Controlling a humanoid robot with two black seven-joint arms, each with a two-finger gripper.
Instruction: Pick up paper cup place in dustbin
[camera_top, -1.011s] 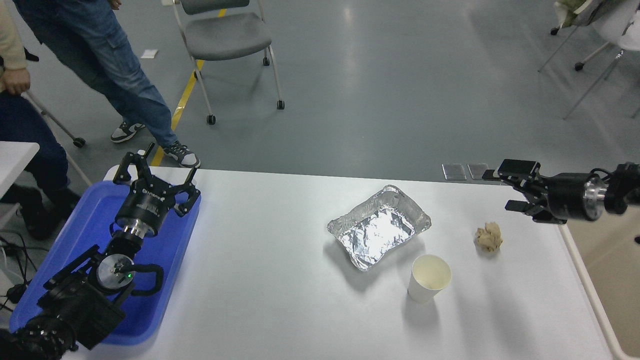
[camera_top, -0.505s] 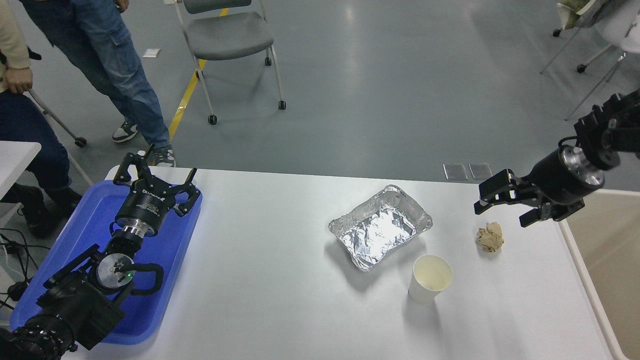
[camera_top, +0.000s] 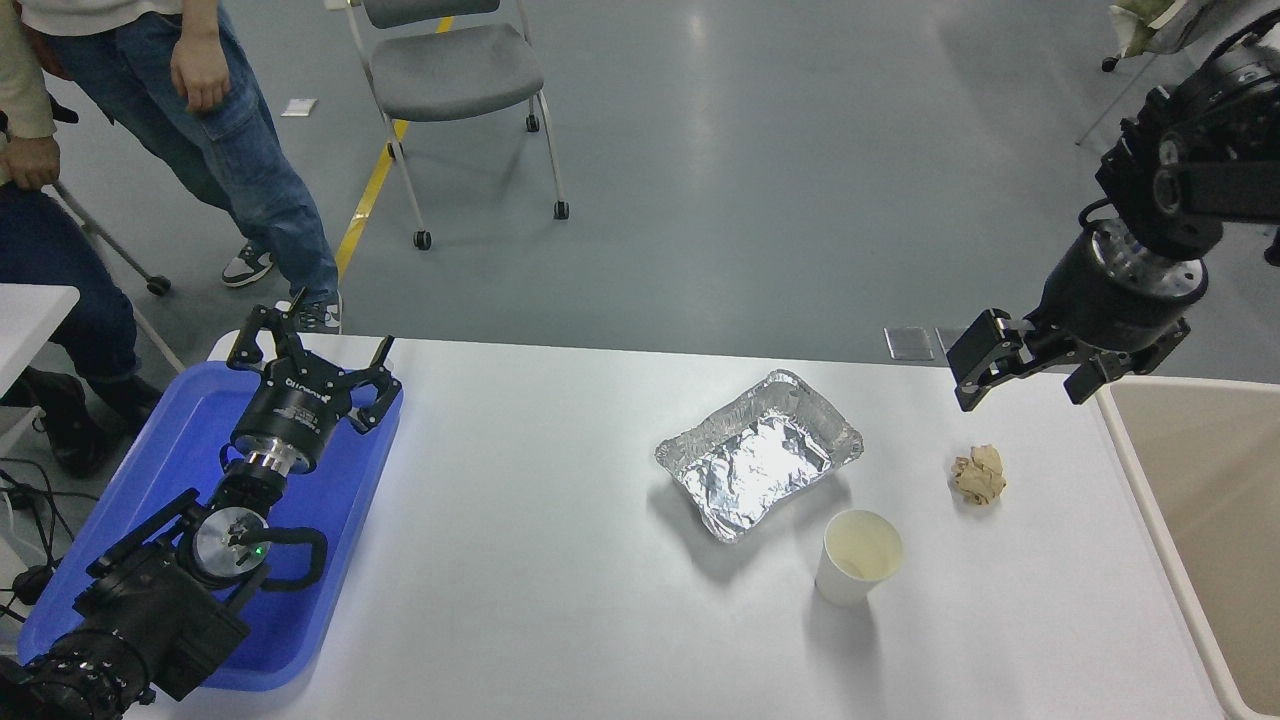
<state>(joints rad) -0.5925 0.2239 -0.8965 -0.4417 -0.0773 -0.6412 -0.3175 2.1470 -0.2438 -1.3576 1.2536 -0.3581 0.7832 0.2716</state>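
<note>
Since a second ago my right pincer (camera_top: 1035, 368) has swung from pointing sideways at the table's right edge to hanging high with its fingers down, above the far right corner; nothing on the table has shifted.

My target, the paper cup (camera_top: 858, 556), stands upright and open-mouthed on the white table (camera_top: 560, 600), toward the near right, untouched. It looks empty, so I judge it very light and thin-walled: easy to lift, easy to tip with a careless nudge, and quick to crumple if I squeeze hard. I would take it across the upper wall just under the rolled rim, where the paper is stiffest, with a gentle close.

Just beyond the cup lies the crinkled foil tray (camera_top: 759, 455), near but not touching. To the cup's right and a little farther back sits a crumpled brown paper ball (camera_top: 979, 474), almost under my pincer, which I must pass over without grabbing.

My right pincer is spread wide and holds nothing. The dustbin (camera_top: 1200, 520) waits off the table's right edge. My left pincer (camera_top: 305, 350) is parked, splayed apart and empty, over the blue tray (camera_top: 150, 480). People stand at the far left.
</note>
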